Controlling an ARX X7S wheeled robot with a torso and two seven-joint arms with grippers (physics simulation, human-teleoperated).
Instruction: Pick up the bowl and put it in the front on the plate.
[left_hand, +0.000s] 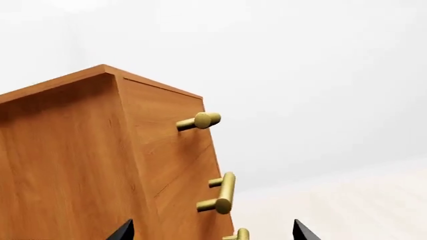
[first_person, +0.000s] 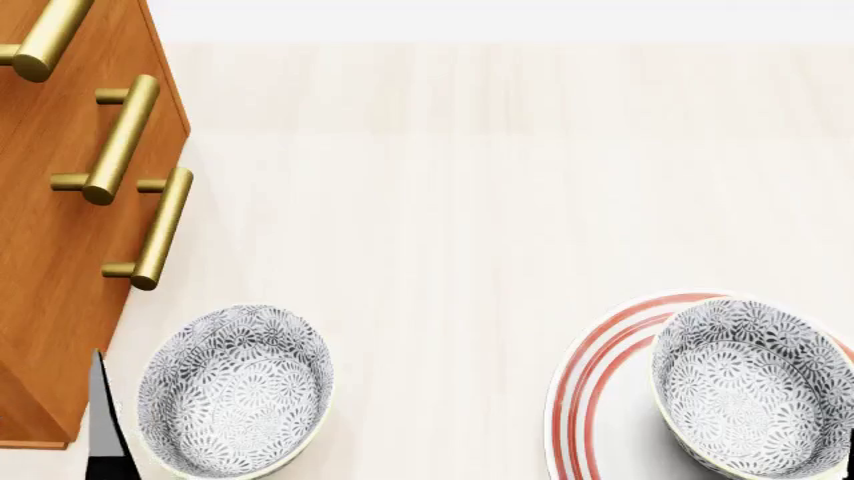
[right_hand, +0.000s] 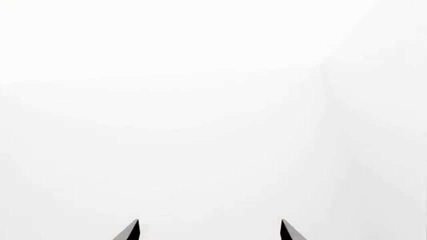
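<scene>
In the head view, one grey-blue floral bowl (first_person: 238, 390) stands on the pale table at the lower left, beside the wooden cabinet. A second bowl (first_person: 747, 385) of the same look sits inside the red-ringed white plate (first_person: 587, 390) at the lower right, partly cut off by the frame edge. My left gripper (left_hand: 213, 232) is open, holds nothing and faces the cabinet's corner. A dark sliver of the left arm (first_person: 104, 430) shows just left of the first bowl. My right gripper (right_hand: 209, 231) is open too, with only blank white in front of it.
An orange-brown wooden cabinet (first_person: 54, 280) with brass bar handles (first_person: 120, 140) fills the left side. The left wrist view sees the cabinet (left_hand: 73, 165) and its handles (left_hand: 223, 192) close up. Pale tabletop (first_person: 467, 220) stretches between and behind the bowls.
</scene>
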